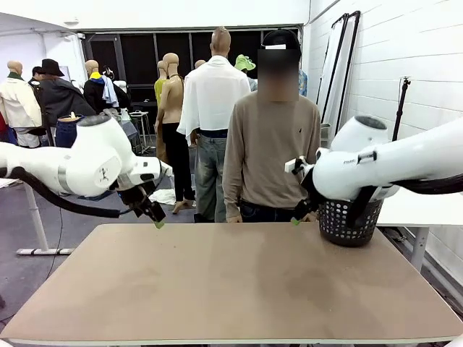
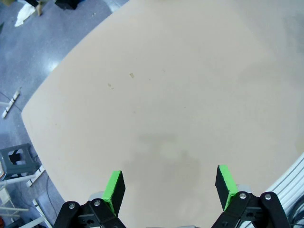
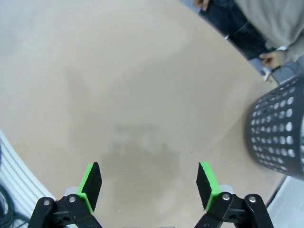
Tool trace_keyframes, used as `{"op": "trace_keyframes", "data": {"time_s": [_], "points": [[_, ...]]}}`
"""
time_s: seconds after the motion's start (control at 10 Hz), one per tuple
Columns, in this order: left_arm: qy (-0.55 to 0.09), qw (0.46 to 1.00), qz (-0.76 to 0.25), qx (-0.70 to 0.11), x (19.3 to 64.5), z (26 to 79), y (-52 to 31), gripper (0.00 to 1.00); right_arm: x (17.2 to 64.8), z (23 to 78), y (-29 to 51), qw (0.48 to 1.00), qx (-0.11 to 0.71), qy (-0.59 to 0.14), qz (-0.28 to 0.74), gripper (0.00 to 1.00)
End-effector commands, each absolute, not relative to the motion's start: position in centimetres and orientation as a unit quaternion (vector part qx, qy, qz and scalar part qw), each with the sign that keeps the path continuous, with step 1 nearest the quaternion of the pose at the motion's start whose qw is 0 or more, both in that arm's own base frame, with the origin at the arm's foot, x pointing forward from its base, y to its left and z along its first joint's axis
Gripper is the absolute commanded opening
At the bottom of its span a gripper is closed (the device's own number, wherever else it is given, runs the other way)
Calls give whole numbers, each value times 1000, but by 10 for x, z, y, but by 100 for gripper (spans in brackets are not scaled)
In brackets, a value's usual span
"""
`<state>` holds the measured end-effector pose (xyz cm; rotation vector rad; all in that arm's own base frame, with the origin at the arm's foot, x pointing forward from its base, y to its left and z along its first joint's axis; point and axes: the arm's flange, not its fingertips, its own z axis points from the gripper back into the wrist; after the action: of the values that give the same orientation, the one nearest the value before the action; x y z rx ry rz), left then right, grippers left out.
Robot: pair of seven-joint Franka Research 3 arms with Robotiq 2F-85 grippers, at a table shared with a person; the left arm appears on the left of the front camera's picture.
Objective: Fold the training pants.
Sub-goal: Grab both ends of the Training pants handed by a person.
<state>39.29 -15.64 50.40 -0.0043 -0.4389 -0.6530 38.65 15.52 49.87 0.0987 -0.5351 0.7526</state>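
Left arm (image 1: pixel 79 163): white, comes in from the left side and hangs over the left part of the counter (image 1: pixel 231 282); a black cable (image 1: pixel 65 204) loops under it.
Left end effector (image 1: pixel 157 223): points down and inward above the counter's left part, clear of the surface. In its wrist view the left end effector (image 2: pixel 169 184) has its green pads (image 2: pixel 114 187) spread wide, with nothing between them and bare counter (image 2: pixel 166 95) below.
Floor beside the counter: blue-grey floor (image 2: pixel 28 71) with a small grey stool (image 2: pixel 19 161) standing on it, just off the counter's edge.
Counter: a tan top with rounded corners and a few faint marks.
Training pants: where they lie I cannot tell.
Person (image 1: pixel 271 144): stands at the far edge in a tan sweater (image 3: pixel 270 19) and dark trousers (image 3: pixel 237 28), arms down. One hand (image 1: pixel 234 217) hangs at the counter's far edge. The other hand (image 3: pixel 271 59) is near the basket's rim.
Right end effector (image 1: pixel 298 215): hangs above the right part of the counter, in front of the person's hip, tips down. In its wrist view the right end effector (image 3: pixel 148 184) is spread wide and holds nothing, with counter (image 3: pixel 95 71) beneath.
Basket (image 1: pixel 349 224): black and perforated, upright on the far-right corner, partly behind the right arm (image 1: pixel 405 163). From the wrist, the basket (image 3: pixel 278 133) shows its side wall, and its inside is hidden.
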Motion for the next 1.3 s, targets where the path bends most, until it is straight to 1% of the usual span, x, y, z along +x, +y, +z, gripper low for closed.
{"op": "trace_keyframes", "data": {"time_s": [0.0, 0.3, 0.6, 0.9, 1.1, 1.2], "points": [[-211, 920, -330, -17, 388, 529, -146, 100, 386, 528, 147, 882, 58, -254, 393, 100], [-217, 902, -372, -30, 370, 558, -139, 100, 377, 552, 140, 867, 77, -258, 420, 100], [-229, 851, -469, -61, 356, 570, -121, 100, 371, 556, 128, 827, 127, -294, 463, 100], [-267, 809, -515, -100, 352, 568, -109, 100, 368, 555, 122, 773, 154, -346, 508, 100], [-283, 760, -571, -127, 353, 557, -110, 100, 371, 555, 123, 743, 180, -358, 536, 100], [-281, 743, -597, -114, 351, 553, -112, 100, 372, 554, 123, 731, 183, -360, 550, 100]]}}
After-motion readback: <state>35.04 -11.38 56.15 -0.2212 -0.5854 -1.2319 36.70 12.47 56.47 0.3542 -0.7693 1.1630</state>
